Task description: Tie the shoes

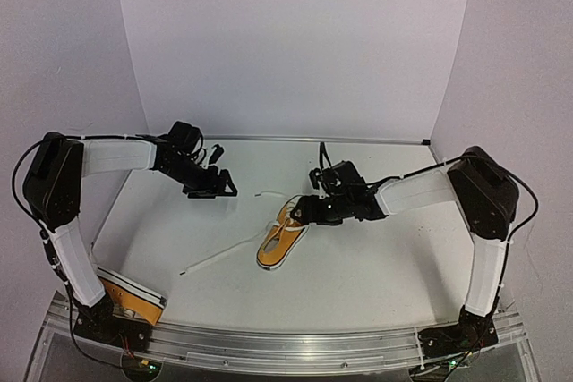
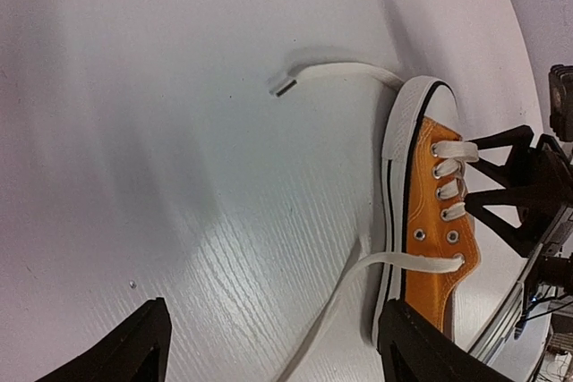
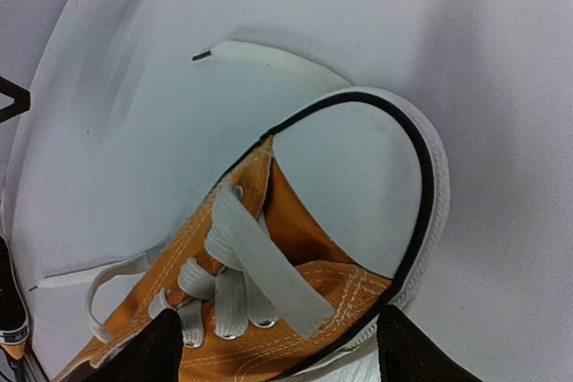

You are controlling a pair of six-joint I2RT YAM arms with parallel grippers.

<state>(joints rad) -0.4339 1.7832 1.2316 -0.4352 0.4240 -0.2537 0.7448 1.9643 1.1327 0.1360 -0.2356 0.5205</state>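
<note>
One orange-yellow shoe with a white sole lies mid-table, its white laces untied. One lace trails left across the table, and a short lace end lies behind the toe. My right gripper is open over the shoe's toe end. In the right wrist view its fingers straddle the laced canvas beside the white toe cap. My left gripper is open and empty, hovering left of the shoe. The second shoe lies by the left arm's base, partly hidden.
White walls enclose the table on the left, back and right. A metal rail runs along the near edge. In the left wrist view the right gripper shows beyond the shoe, and a loose lace curls off the toe.
</note>
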